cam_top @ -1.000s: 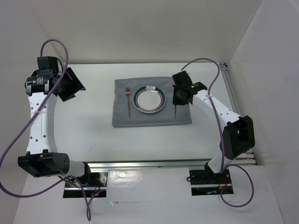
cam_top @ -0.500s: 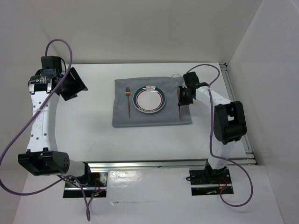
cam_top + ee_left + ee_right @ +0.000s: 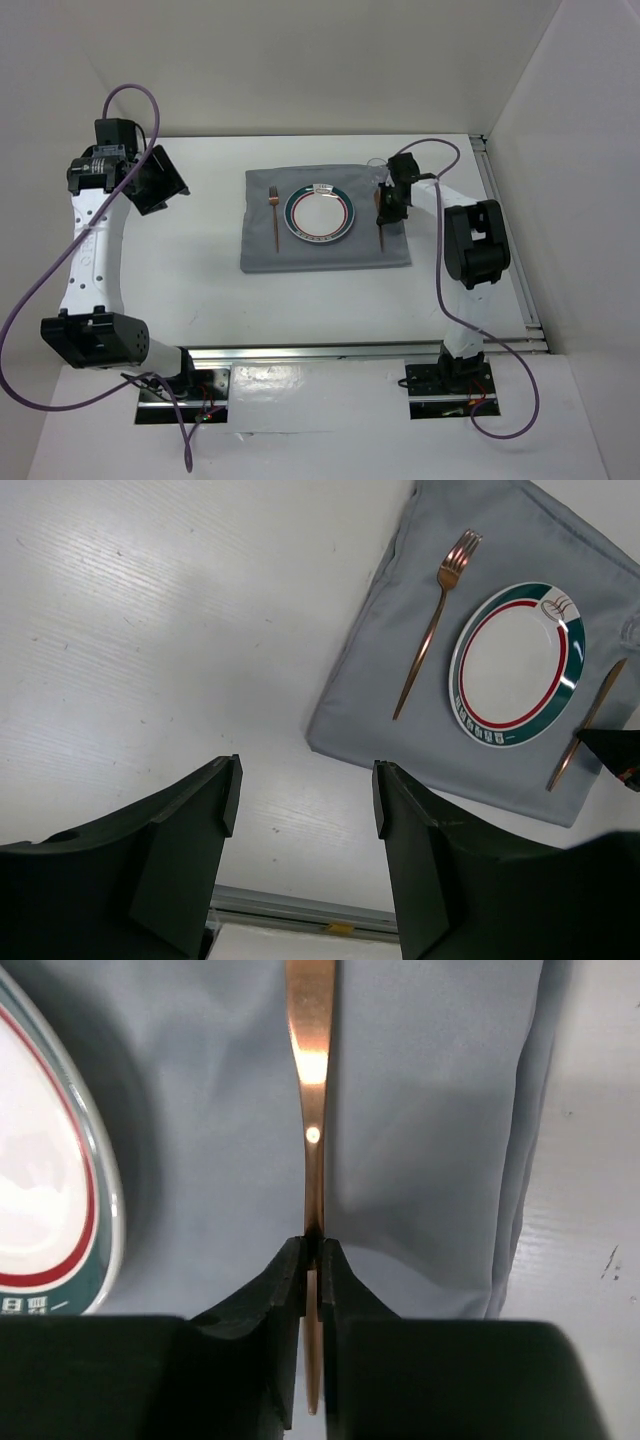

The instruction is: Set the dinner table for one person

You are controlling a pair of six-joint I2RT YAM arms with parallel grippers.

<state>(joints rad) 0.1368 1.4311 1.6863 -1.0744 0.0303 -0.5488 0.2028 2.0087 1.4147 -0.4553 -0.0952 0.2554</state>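
Note:
A grey cloth [image 3: 325, 220] lies on the white dinner table [image 3: 200, 270]. On the cloth sit a white plate with a green and red rim [image 3: 319, 213] and a copper fork [image 3: 274, 215] to its left. My right gripper [image 3: 385, 207] is just opening to let go of a copper knife [image 3: 314, 1110] laid on the cloth's right part, beside the plate [image 3: 40, 1190]. My left gripper [image 3: 305, 790] is open and empty, high over the table's left side. The fork [image 3: 432, 625], plate [image 3: 517, 663] and knife [image 3: 585, 725] also show in the left wrist view.
A clear glass [image 3: 376, 167] stands at the cloth's far right corner, just behind the right gripper. White panels wall the table at the back and sides. A metal rail [image 3: 330, 350] runs along the near edge.
My right arm has folded in and turned, carrying the knife a little right then back left, beside the plate. My left gripper has drifted slightly right.

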